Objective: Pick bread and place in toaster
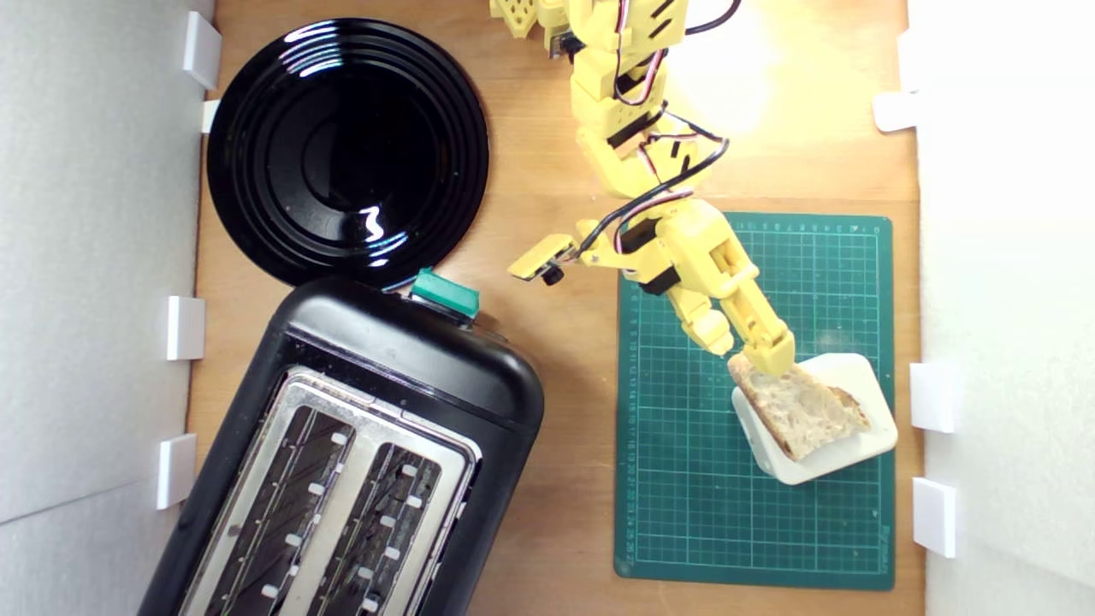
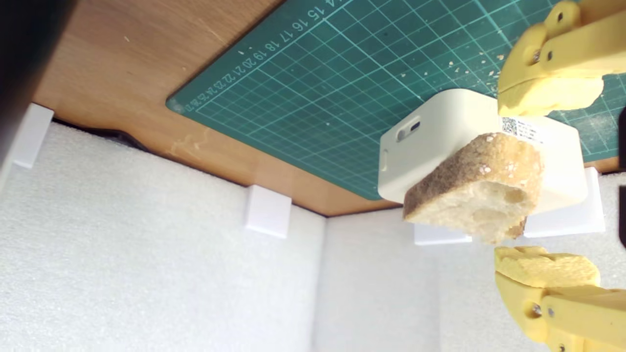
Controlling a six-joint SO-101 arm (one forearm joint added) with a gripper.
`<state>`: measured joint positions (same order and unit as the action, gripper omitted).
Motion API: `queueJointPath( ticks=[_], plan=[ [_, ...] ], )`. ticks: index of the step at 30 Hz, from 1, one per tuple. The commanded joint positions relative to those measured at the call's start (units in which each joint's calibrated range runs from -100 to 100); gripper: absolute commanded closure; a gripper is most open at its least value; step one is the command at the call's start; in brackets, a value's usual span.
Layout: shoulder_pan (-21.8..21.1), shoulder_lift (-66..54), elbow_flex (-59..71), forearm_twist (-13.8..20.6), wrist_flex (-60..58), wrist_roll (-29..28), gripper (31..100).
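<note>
The bread (image 1: pixel 800 409), a triangular slice with pale holey crumb and brown crust, lies on top of a cream rounded-corner box (image 1: pixel 864 449) on the green cutting mat. My yellow gripper (image 1: pixel 747 351) is open at the slice's pointed near corner, one finger on each side. In the wrist view the bread (image 2: pixel 477 193) sits just beyond the two fingertips (image 2: pixel 547 95), with gaps between crust and pads; my gripper (image 2: pixel 545 183) holds nothing. The black toaster (image 1: pixel 402 368), with silver top plate, two open slots and a green lever knob (image 1: pixel 445 293), stands at the exterior view's lower left.
A round glossy black plate (image 1: pixel 346 150) sits behind the toaster, touching it. The green cutting mat (image 1: pixel 684 479) covers the exterior view's right half of the wooden table. White foam walls with white clips (image 1: pixel 184 327) border both sides.
</note>
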<state>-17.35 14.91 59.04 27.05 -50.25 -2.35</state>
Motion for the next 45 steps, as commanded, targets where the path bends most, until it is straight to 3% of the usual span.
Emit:
queueJointPath(
  ticks=[1,11,14,19,45],
  plan=[
    [-1.0,-0.4,-3.5,-0.8,-1.6,0.3,41.1],
    [-2.9,3.9,-6.2,-0.9,-1.7,1.8,41.1],
    [-3.0,4.1,-6.2,-3.1,-1.7,2.0,41.1],
    [-3.4,4.2,-7.2,-4.1,-1.6,2.0,41.1],
    [-4.9,8.3,-12.2,-5.8,-1.1,3.4,41.2]
  ],
)
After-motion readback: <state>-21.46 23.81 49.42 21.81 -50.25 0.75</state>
